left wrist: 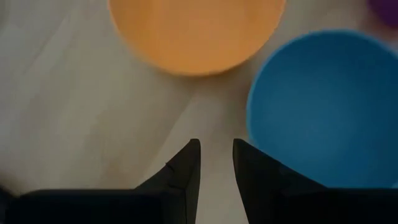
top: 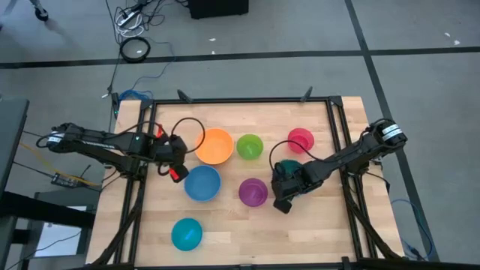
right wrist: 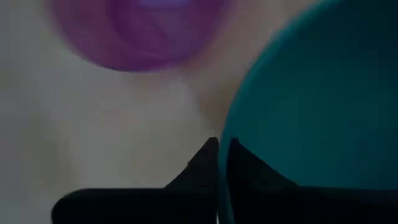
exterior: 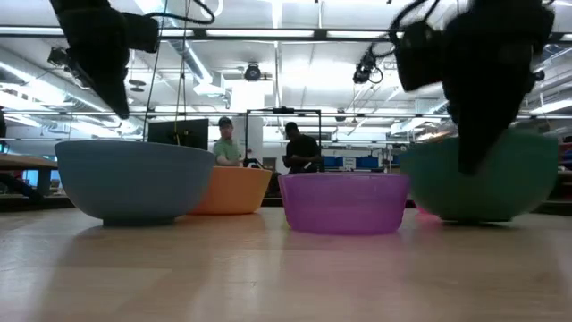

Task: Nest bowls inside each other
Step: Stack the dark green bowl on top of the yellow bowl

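Seven bowls stand on the wooden table: orange (top: 214, 146), lime green (top: 250, 146), pink-red (top: 300, 140), blue (top: 202, 183), purple (top: 253, 192), cyan (top: 187, 233) and dark teal (top: 288, 166). None is inside another. My right gripper (top: 282, 192) is shut on the dark teal bowl (right wrist: 311, 112), just right of the purple bowl (right wrist: 137, 31). My left gripper (left wrist: 216, 155) hangs open above bare table between the orange bowl (left wrist: 196, 31) and the blue bowl (left wrist: 323, 106), touching nothing. My right gripper pinches the dark teal bowl's rim (right wrist: 224, 155) on the side facing the purple bowl. One finger (right wrist: 202, 171) is outside the wall and one (right wrist: 252, 180) is inside. The fingers come from above, pointing steeply down. In the low view the bowl (exterior: 483, 179) stands upright on the table.
Black frame rails (top: 240, 100) border the tabletop. Bare wood lies along the near edge to the right of the cyan bowl (top: 300, 240). People stand at desks in the room beyond the table (exterior: 299, 148).
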